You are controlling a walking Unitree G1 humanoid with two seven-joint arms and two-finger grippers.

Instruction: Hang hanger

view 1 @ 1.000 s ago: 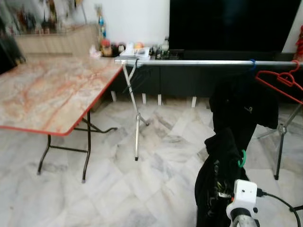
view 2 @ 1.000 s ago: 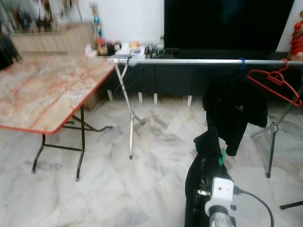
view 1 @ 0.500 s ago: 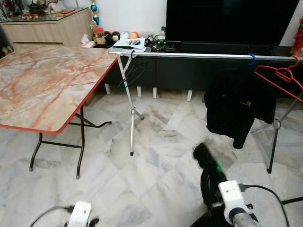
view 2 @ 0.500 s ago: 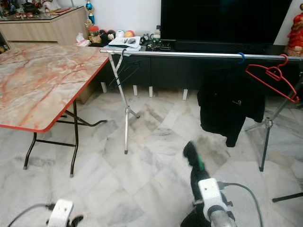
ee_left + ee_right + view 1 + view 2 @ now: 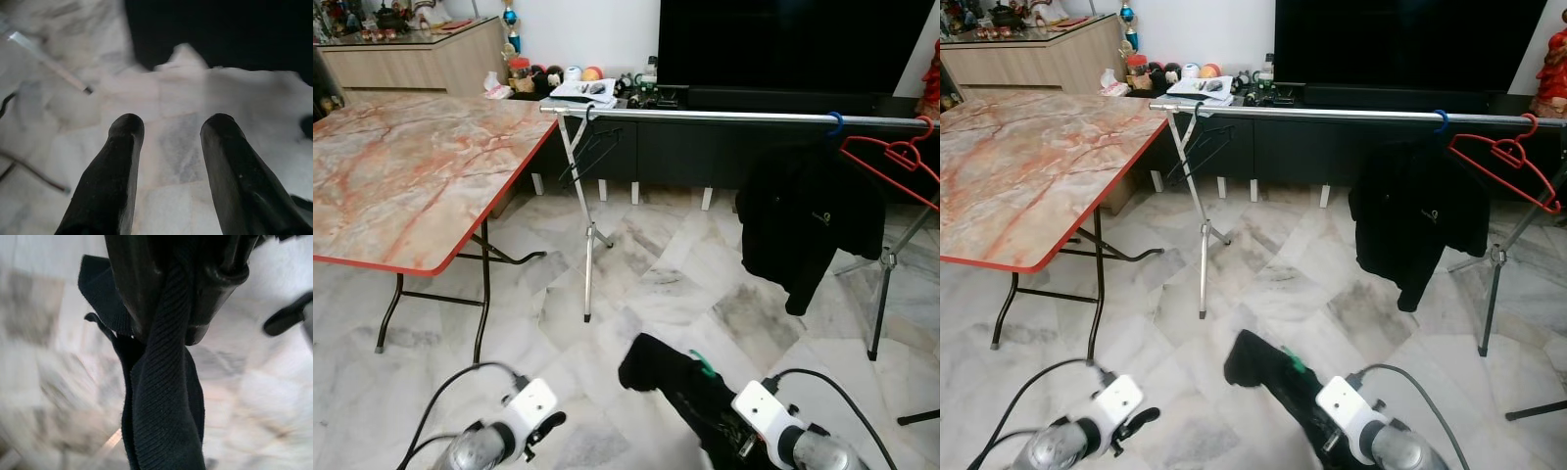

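R gripper (image 5: pixel 181 318) has its fingers clamped tight on a black ribbed-knit garment (image 5: pixel 680 387) w/ a small green hanger hook (image 5: pixel 705 365) poking out of it. The bundle is held low, well below the long silver clothes rail (image 5: pixel 724 116) and toward its tripod-leg end. L gripper (image 5: pixel 168 147) hovers over the pale marble floor (image 5: pixel 636 284), fingers spread wide, holding nothing.

On the rail: a black jacket (image 5: pixel 808 220) hangs near the far end from a blue hook, w/ an empty red plastic hanger (image 5: pixel 891 162) just beside it. A thin dark wire hanger (image 5: pixel 592 147) dangles at the other end, next to the marble-pattern folding tabletop w/ red edge (image 5: pixel 411 176).

Risks, as I judge:
- Grip looks to be on fabric, not the hanger itself, so the garment could slide off or the hook could twist away from the rail during the lift.
- Hook is small & half buried in cloth; can't tell which way it faces, so it may miss the rail.
- Loose cloth could snag the rail's tripod leg, or the hanging jacket, on the way up.
- Rail stands on thin legs; a bump might tip it.
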